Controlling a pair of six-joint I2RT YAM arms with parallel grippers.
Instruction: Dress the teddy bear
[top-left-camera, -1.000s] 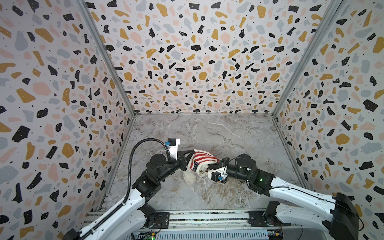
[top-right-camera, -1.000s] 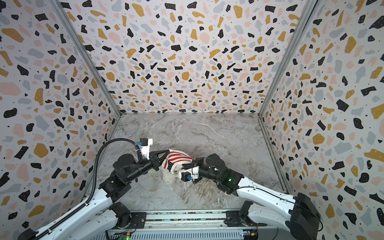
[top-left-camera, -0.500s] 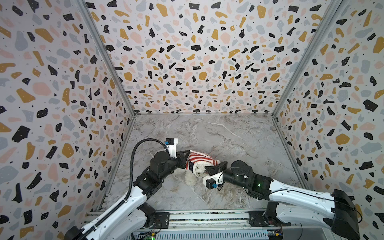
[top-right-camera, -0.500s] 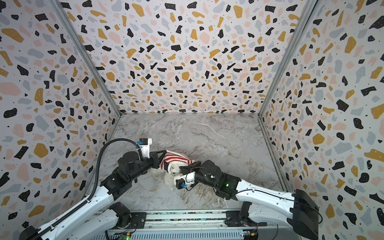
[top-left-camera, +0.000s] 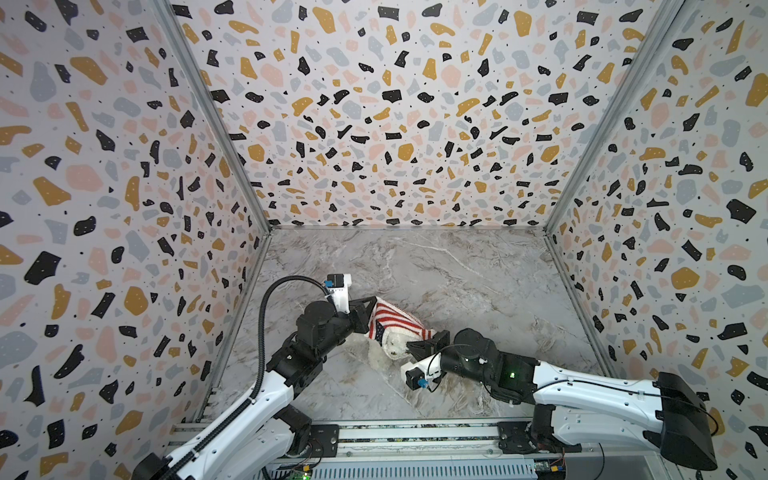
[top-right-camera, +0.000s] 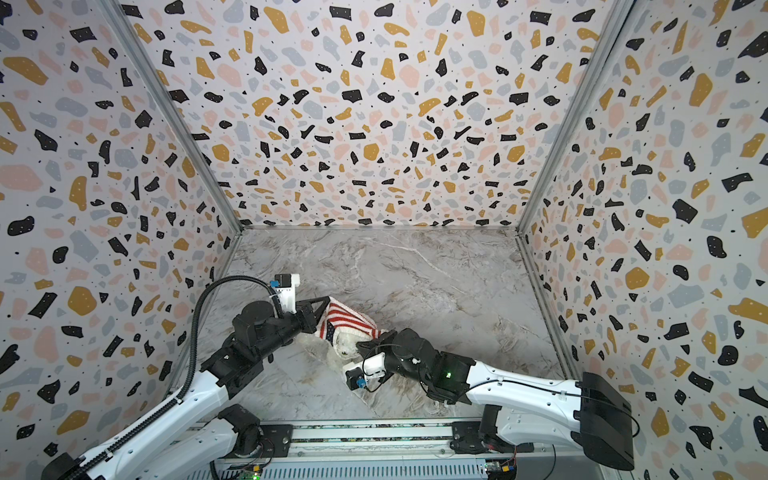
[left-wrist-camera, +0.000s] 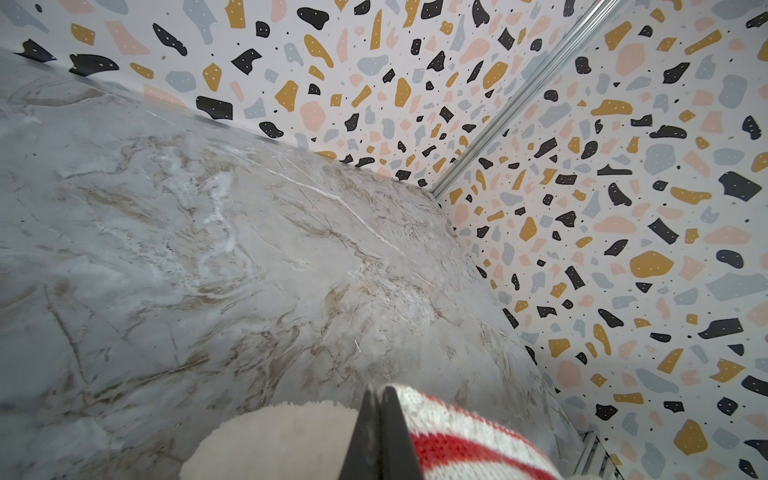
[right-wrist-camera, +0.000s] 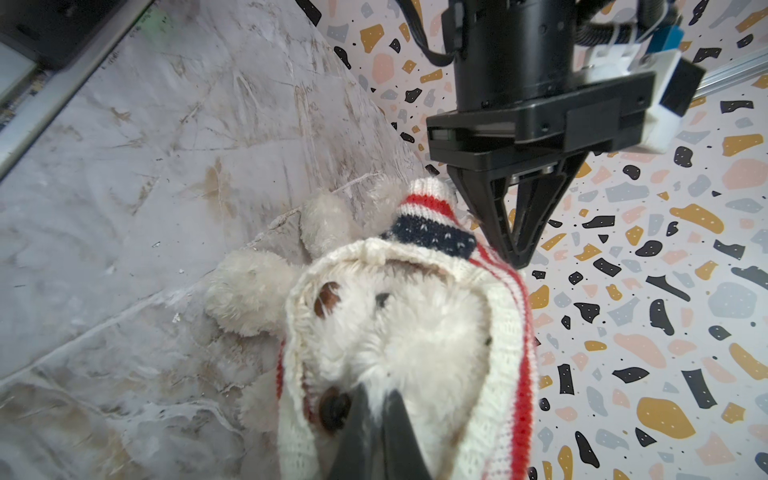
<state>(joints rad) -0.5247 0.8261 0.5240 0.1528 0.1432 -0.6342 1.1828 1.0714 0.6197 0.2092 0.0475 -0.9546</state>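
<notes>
The small fluffy white teddy bear (right-wrist-camera: 399, 328) was held up above the marble worktop (top-left-camera: 457, 274), its head inside the stripy red and white knitted jumper (top-left-camera: 397, 318). The left pincer (right-wrist-camera: 515, 257) was shut on the jumper's side, and the right pincer (right-wrist-camera: 376, 392) looked shut on its neck edge. Both looked soft and light; the knit edge seemed best to hold.

Left arm (top-left-camera: 257, 405): white shell links, black joint housings. Black corrugated conduit (top-left-camera: 262, 332) runs outside it, lower link to wrist. Left camera block (top-left-camera: 340, 291): white, blue connector.
Left gripper (right-wrist-camera: 515, 257): black box body, small recessed screws, two black triangular fingers with open truss centres.
Right arm (top-left-camera: 582, 395): same white shells, black joints. Thin black cable (top-left-camera: 615, 384) tied along white link. Green LED (top-left-camera: 512, 375) lit on black housing. Large black cover (top-left-camera: 681, 419) near base.
Right gripper (right-wrist-camera: 374, 399): black tapered fingers.
</notes>
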